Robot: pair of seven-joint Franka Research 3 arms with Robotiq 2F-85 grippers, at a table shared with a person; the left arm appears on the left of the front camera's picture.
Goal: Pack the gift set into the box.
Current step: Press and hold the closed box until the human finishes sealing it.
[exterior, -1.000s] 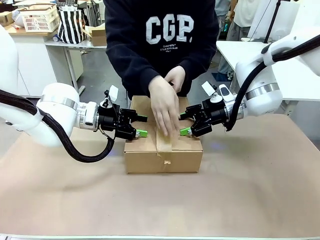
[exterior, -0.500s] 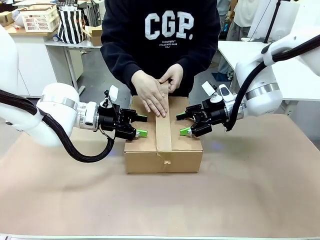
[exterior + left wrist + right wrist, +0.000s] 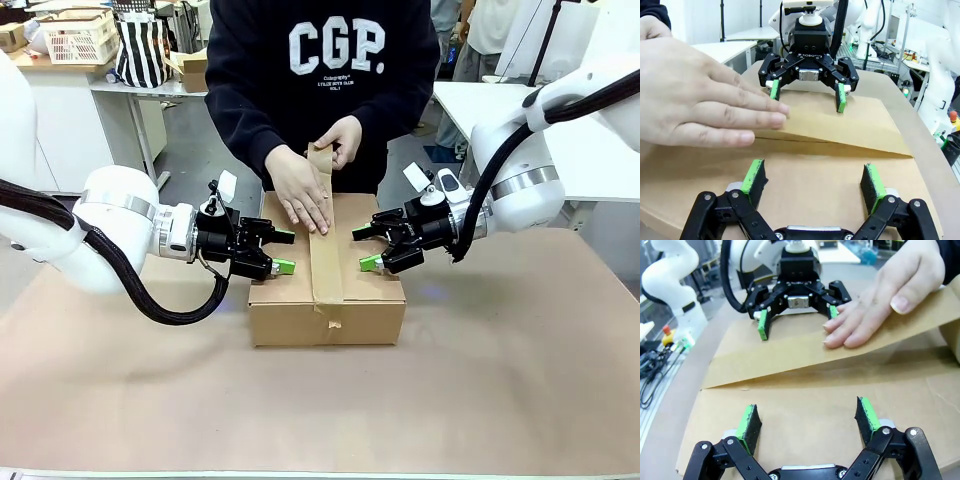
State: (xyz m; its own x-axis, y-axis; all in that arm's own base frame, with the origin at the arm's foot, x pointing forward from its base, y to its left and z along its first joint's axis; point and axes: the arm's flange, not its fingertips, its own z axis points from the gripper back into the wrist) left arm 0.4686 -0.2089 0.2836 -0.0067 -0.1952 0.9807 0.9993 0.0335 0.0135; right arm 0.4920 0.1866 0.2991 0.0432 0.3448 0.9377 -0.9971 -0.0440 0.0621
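The box (image 3: 327,285) stands closed at the middle of the table (image 3: 500,400), near its far edge. A strip of brown tape (image 3: 325,270) runs across the top flaps and down the front wall. One hand (image 3: 300,190) presses the tape flat; the other hand (image 3: 342,140) lifts its far end. The left gripper (image 3: 278,252) and right gripper (image 3: 368,248) rest on the box's left and right top edges, jaws wide apart, holding nothing.

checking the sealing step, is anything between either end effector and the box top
Nothing separates them from the box: the left end effector and right end effector sit open at its top edges. The person's hand lies flat on the lid between them, pressing the brown tape strip along the middle seam.
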